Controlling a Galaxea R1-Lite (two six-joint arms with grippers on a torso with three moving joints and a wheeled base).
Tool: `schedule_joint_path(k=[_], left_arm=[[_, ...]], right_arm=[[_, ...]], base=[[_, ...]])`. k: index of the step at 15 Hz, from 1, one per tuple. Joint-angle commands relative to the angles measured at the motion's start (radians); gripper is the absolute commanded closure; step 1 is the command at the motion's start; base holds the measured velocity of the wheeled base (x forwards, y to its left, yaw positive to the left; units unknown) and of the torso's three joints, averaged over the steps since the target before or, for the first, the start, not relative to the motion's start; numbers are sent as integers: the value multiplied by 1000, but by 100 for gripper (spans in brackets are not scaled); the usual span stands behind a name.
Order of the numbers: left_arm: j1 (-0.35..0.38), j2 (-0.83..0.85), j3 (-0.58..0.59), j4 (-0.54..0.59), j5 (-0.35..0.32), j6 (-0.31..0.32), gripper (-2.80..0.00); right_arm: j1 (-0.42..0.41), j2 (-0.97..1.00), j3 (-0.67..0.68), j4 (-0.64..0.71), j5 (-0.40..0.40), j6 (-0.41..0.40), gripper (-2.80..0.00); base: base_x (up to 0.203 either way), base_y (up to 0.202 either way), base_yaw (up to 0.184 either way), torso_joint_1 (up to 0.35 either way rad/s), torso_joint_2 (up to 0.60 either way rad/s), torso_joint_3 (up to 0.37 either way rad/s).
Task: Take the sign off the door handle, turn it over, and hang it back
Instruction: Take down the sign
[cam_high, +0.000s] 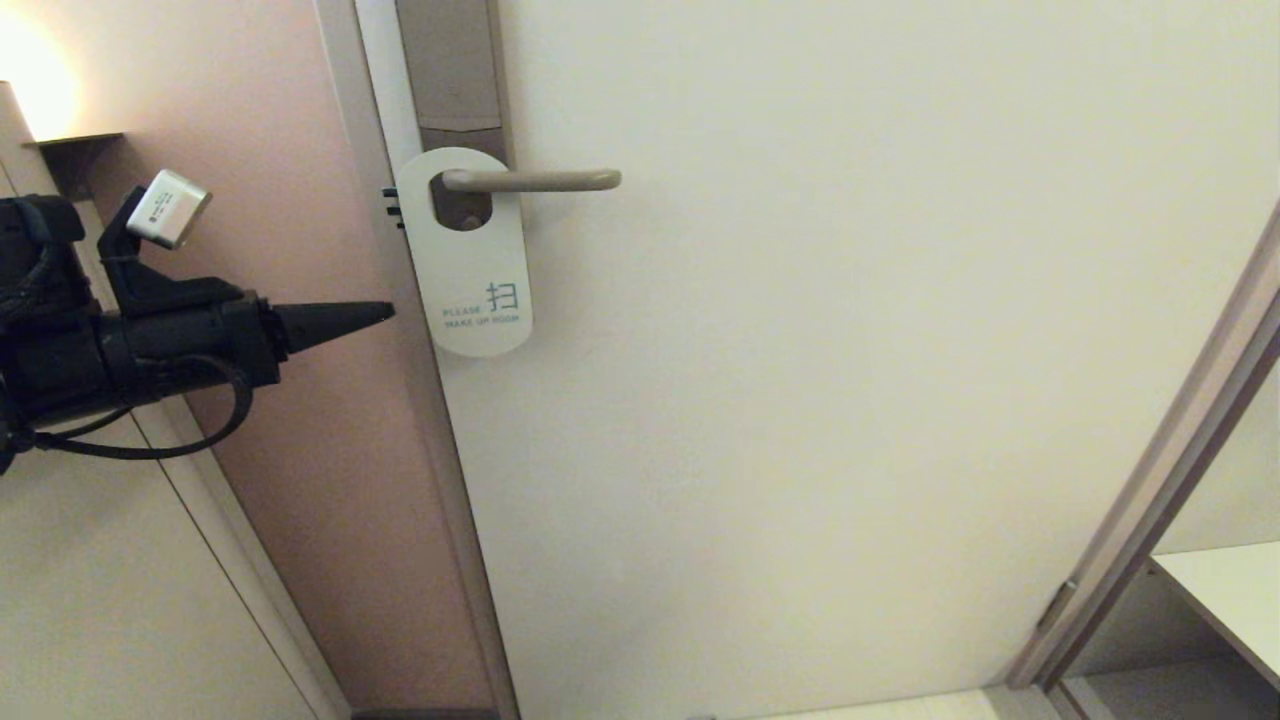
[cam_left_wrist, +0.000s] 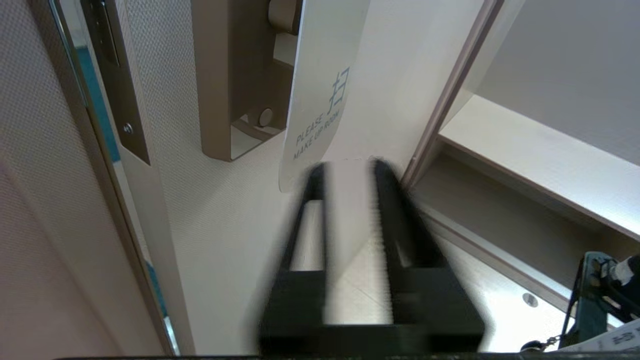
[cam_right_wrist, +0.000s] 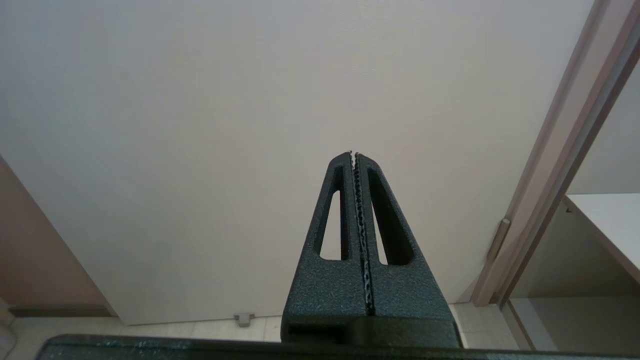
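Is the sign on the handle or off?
On. The sign hangs by its hole from the handle, white face out; left gripper is apart from it.

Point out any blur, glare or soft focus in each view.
Head view: a lamp glare blows out the top left corner; the sign reads sharp. Left wrist view: the left gripper is smeared by motion blur. Right wrist view: the right gripper is crisp.
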Motion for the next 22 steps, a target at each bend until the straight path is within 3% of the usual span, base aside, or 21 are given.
schedule_joint_path(k=[1,6,12,15,22], left_arm=[[0,3,0,-12,-5,-1,-280],[10,-5,-2,-28,-5,-2,-280],[5,67,-5,-198,-9,-26,-280],[6,87,-20,-200,-90,-27,-280],[-1,173,-115,-200,-111,-30,-280]], right_arm=[[0,0,0,0,0,1,0],[-1,0,0,0,0,1,0],[1,0,0,0,0,1,0],[-1,0,0,0,0,1,0],[1,0,0,0,0,1,0]], base=[[0,0,0,0,0,0],[0,0,0,0,0,0],[0,0,0,0,0,0],[0,0,0,0,0,0],[0,0,0,0,0,0]])
